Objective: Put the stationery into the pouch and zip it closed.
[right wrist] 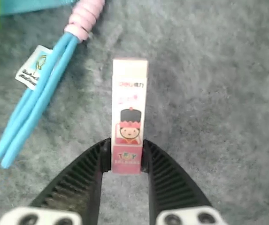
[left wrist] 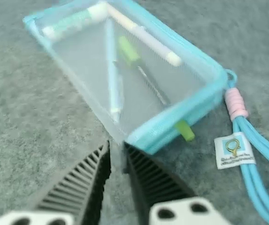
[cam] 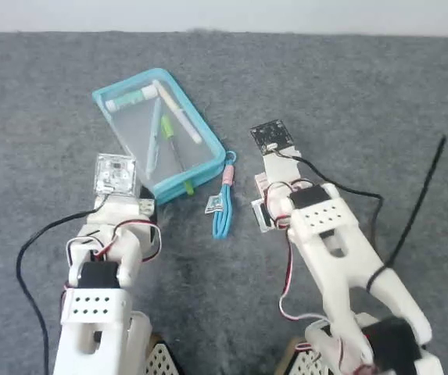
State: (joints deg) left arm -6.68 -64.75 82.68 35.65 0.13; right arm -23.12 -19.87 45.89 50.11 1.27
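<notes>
Our narrow left gripper (left wrist: pixel 117 147) pinches a corner of the pouch (left wrist: pixel 87 61), at 11 o'clock on the table (cam: pixel 380 94). Our right gripper (right wrist: pixel 126 143) clamps the eraser (right wrist: pixel 130 108), 3 o'clock from the cord (cam: pixel 224 209).

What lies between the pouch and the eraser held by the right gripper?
Between the pouch and the eraser lies the blue strap, with its pink beads and white tag. The high view shows this.
</notes>
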